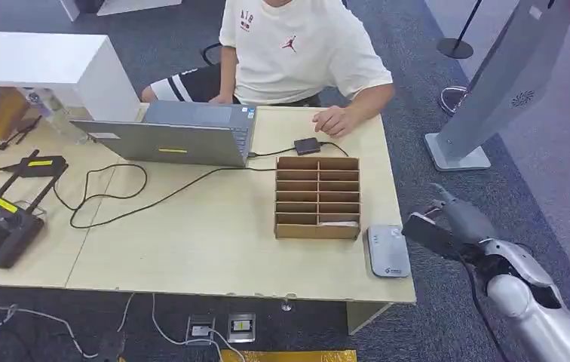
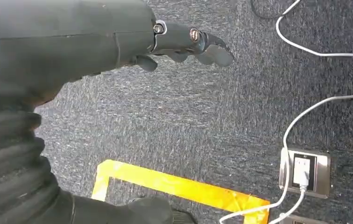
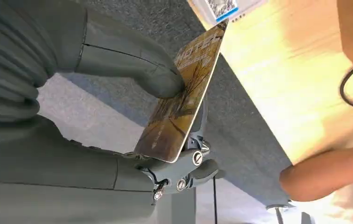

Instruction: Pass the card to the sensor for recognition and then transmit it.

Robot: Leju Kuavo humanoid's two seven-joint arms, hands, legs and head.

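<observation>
- The right hand (image 3: 165, 116) pinches the card (image 3: 184, 93) between its thumb and fingers, just off the bench's (image 1: 214, 249) right edge, over the carpet.
- In the head view that right hand (image 1: 448, 226) sits just beside the sensor (image 1: 387, 250), a grey pad at the bench's front right corner, but the card is not yet over it.
- Step in hand, as I judge it: bring the card over the sensor for reading.
- To do it well: swing the card in over the sensor, turn its face flat toward the pad, and bring it low and level so the whole card covers the pad.
- Keep the pinch firm; the thumb presses near the card's middle, so a tilt is likely to slip if the hold loosens.
- Mind the box (image 1: 317, 197) just beside the sensor; approach from the bench's right edge rather than across it.
- The left hand (image 2: 188, 44) hangs over the floor with fingers open, holding nothing.
- Count: one card, one sensor, one box, one laptop (image 1: 173, 134), one person (image 1: 297, 49) seated at the far side, who I take to be the one to receive the card.
</observation>
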